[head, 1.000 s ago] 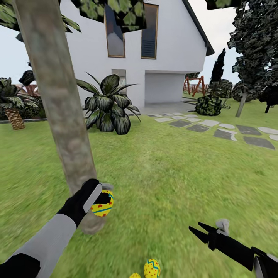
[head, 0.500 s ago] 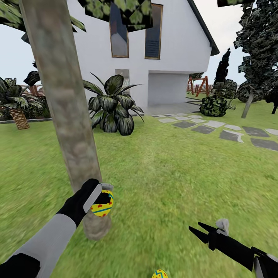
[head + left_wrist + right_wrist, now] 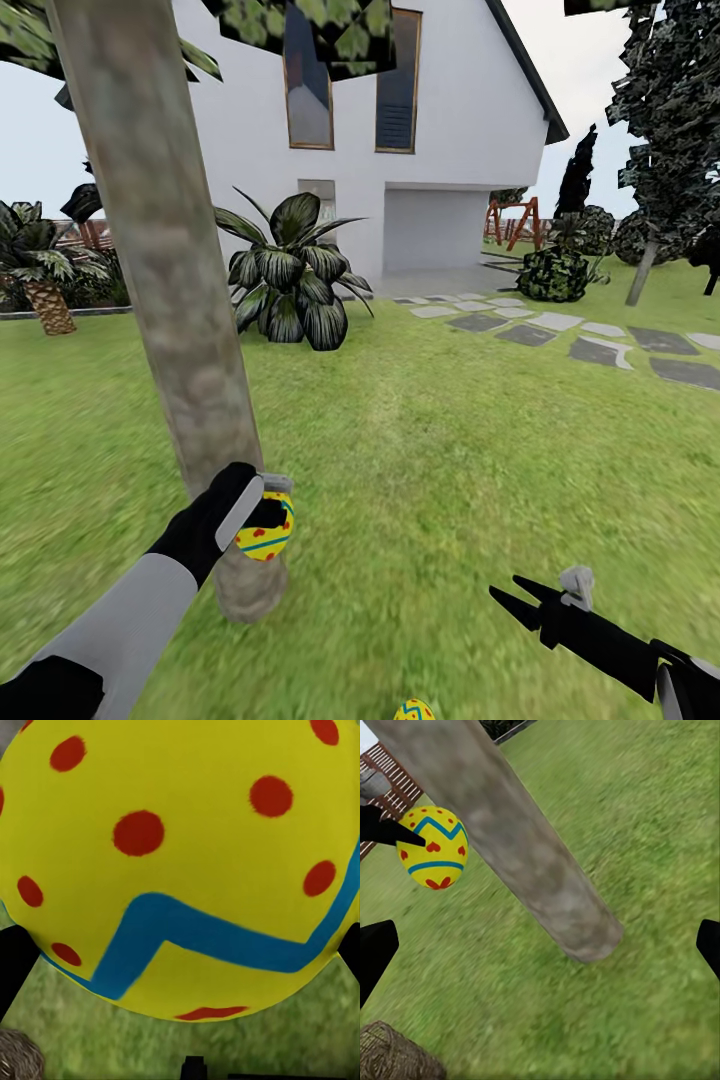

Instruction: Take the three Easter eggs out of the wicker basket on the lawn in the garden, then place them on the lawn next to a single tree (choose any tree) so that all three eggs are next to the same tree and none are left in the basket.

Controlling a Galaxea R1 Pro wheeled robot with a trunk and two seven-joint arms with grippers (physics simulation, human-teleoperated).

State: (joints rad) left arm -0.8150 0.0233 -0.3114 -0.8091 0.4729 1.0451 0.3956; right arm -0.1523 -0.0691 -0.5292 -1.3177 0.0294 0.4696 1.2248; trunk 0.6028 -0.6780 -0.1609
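Observation:
A yellow Easter egg (image 3: 266,532) with blue zigzag bands and red dots hangs just above the lawn (image 3: 450,450), and my left gripper (image 3: 268,505) is shut on it. It is right beside the base of the tree (image 3: 160,260), whose thick grey-brown trunk leans across the view. The same egg (image 3: 180,862) looms close between the dark fingers (image 3: 11,964) in the left wrist view. A second egg (image 3: 413,710) lies on the grass at the head view's bottom edge. My right gripper (image 3: 510,592) hovers open and empty over the grass. Part of the wicker basket (image 3: 397,1057) shows near the trunk (image 3: 510,832).
A white house (image 3: 450,120) stands behind, with a broad-leaved shrub (image 3: 290,275) in front of it. A grey stepping-stone path (image 3: 590,345) runs at the right. A short palm (image 3: 40,285) is at the far left, and dark trees (image 3: 670,130) at the right.
The camera shifted early on, so the whole scene slid right and down and only one egg on the grass remains in view. Both arms kept their poses; the left still holds its egg.

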